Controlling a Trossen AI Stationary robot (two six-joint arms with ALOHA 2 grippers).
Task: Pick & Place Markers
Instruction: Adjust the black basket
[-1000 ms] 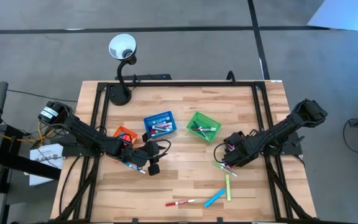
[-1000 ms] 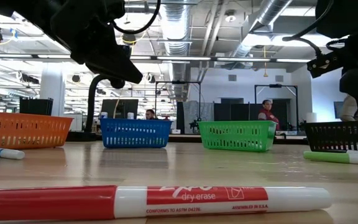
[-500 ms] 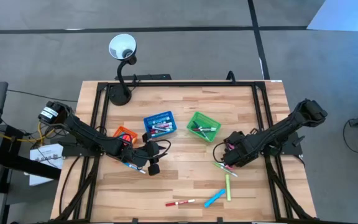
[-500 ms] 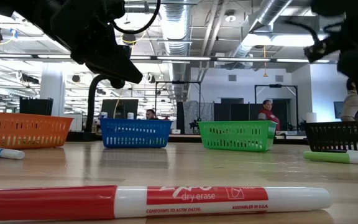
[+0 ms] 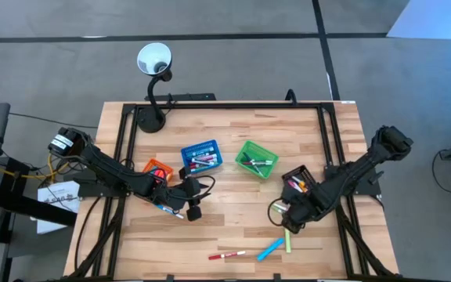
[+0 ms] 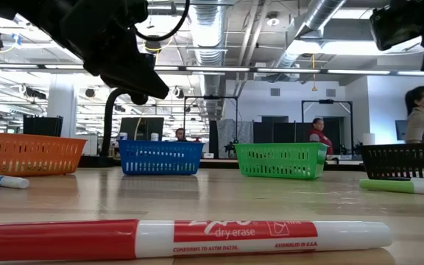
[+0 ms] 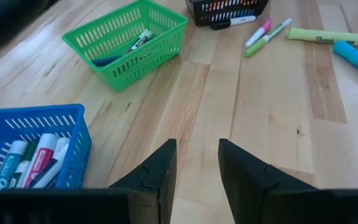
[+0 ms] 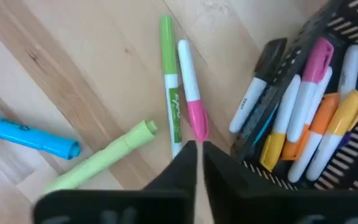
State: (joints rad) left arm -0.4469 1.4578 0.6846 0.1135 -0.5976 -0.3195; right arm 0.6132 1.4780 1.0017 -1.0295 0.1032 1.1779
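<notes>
- Nearest the low camera, a red-and-white marker (image 6: pixel 182 240) is lying on the table (image 5: pixel 233 227), untouched.
- The right gripper (image 8: pixel 197 155) has swung forward from beside the black basket (image 5: pixel 300 178); it is now hanging, fingers pinched together and holding nothing, just over the pink marker (image 8: pixel 191 106) and green marker (image 8: pixel 169 93), so I judge a pickup is coming.
- The left gripper (image 7: pixel 194 165) is sitting unmoved, slightly parted and empty, near the blue basket (image 7: pixel 30 140).
- Farther back, the green basket (image 7: pixel 126 40) is holding markers.
- From above, the right arm is only partly hiding those two markers.
</notes>
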